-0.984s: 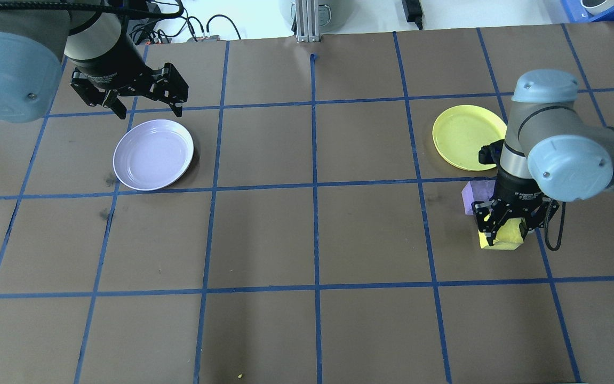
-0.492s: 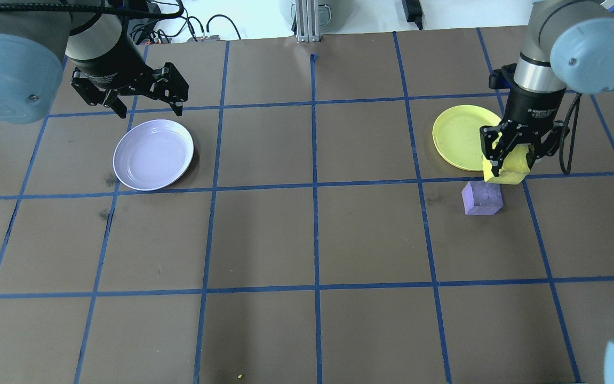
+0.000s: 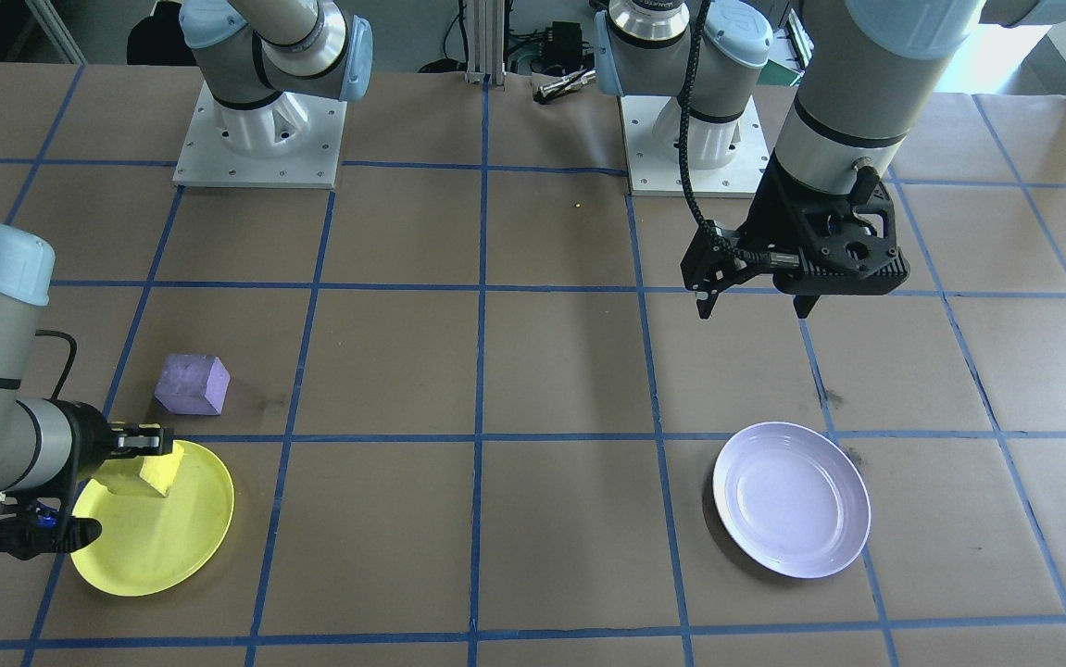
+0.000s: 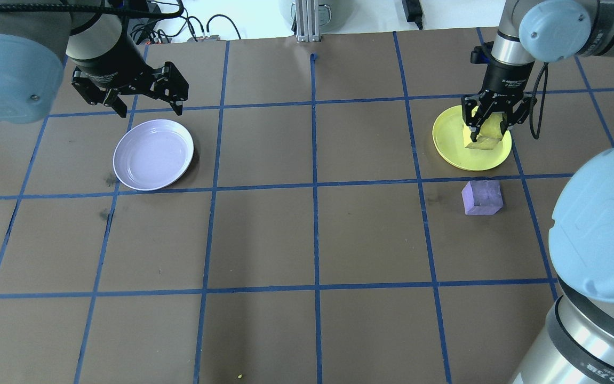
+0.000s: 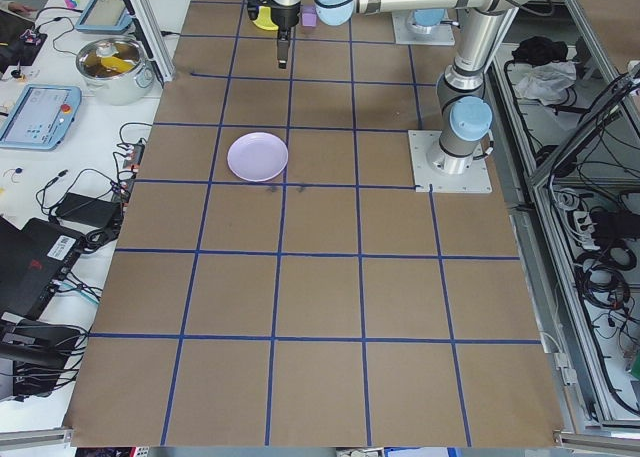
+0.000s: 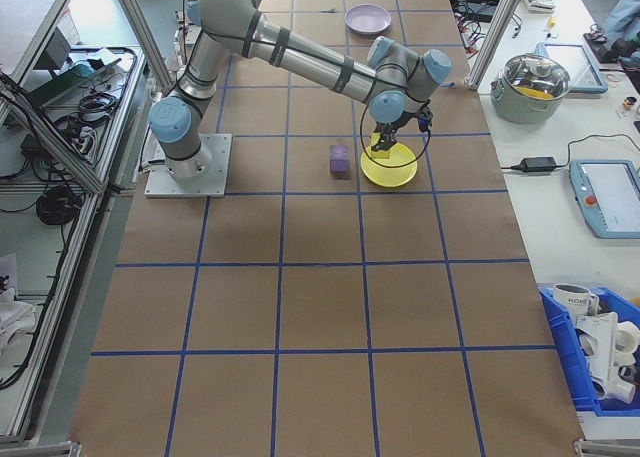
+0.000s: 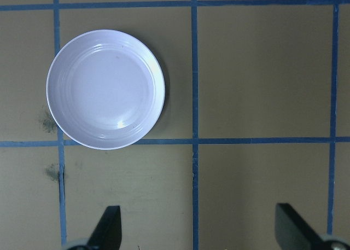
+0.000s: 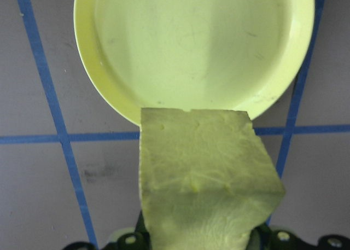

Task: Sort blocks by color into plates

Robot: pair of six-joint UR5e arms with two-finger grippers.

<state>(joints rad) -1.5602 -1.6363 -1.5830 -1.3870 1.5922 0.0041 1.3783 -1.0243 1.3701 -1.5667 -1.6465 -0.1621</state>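
My right gripper (image 4: 491, 129) is shut on the yellow block (image 4: 485, 134) and holds it over the yellow plate (image 4: 448, 140). The right wrist view shows the yellow block (image 8: 202, 173) between the fingers, covering the near rim of the yellow plate (image 8: 191, 42). The purple block (image 4: 481, 197) lies on the table just beside that plate, nearer the robot. Far to the left, the lavender plate (image 4: 153, 154) holds nothing. My left gripper (image 4: 150, 112) hangs open above its near edge; the left wrist view shows the lavender plate (image 7: 105, 89) below the spread fingers (image 7: 106, 231).
Brown paper with a blue tape grid covers the table (image 4: 312, 234). Cables and an aluminium post (image 4: 307, 21) sit beyond its far edge. My right arm's large elbow (image 4: 600, 224) fills the overhead view's lower right corner.
My right gripper lifted the yellow block from beside the purple block and carried it away from the robot to over the yellow plate. The left arm stayed put.
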